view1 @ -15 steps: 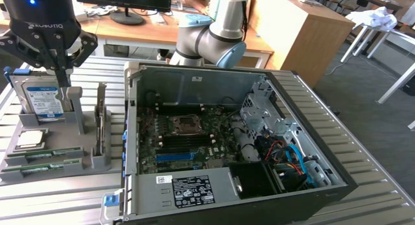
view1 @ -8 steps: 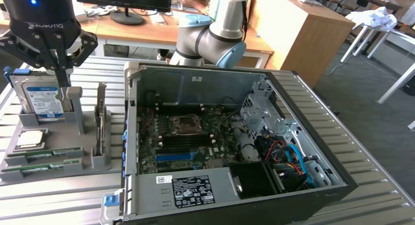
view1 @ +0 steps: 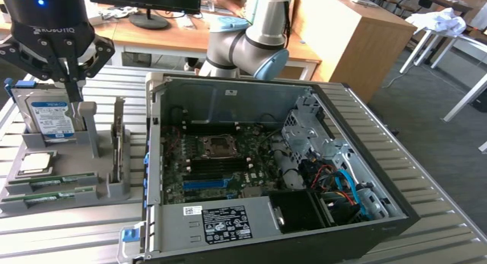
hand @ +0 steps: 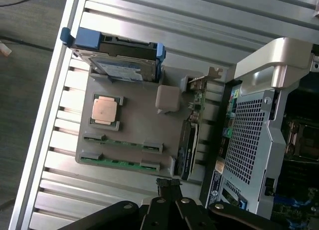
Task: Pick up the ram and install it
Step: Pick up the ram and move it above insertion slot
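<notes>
Two ram sticks stand on their long edges in slots at the near end of a grey holder (view1: 76,161): one green stick (view1: 52,180) and a second (view1: 47,197) beside it. The wrist view looks down on the same pair of ram sticks (hand: 122,142) (hand: 119,162). My gripper (view1: 74,96) hangs above the holder, in front of the hard drive in the exterior view, well above and away from the sticks. Its fingers are shut together with nothing between them, and their black tip (hand: 168,182) shows in the wrist view.
The holder also carries an upright silver hard drive (view1: 52,118) with a blue-and-white label, a square processor chip (view1: 38,161) and an upright card (view1: 118,138). On the exterior view's right stands the open computer case (view1: 320,161) with its motherboard slots (view1: 216,171).
</notes>
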Tool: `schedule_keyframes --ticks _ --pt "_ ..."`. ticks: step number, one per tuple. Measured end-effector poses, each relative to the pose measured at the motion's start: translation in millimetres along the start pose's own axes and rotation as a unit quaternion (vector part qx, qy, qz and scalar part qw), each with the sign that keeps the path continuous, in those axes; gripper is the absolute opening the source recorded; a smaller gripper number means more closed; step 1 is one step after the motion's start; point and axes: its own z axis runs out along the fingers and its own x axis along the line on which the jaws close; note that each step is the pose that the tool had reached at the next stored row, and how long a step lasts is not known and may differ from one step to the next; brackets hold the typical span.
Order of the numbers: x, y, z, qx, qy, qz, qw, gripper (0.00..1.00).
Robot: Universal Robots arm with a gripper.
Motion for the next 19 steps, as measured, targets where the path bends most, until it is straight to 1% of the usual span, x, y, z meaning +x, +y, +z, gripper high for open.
schedule_keyframes --ticks 10,19 --pt "0.0 0.0 0.0 -0.0005 0.0009 -0.020 0.9998 0.10" --pt "0.0 0.0 0.0 -0.0009 0.0017 -0.037 0.9993 0.10"
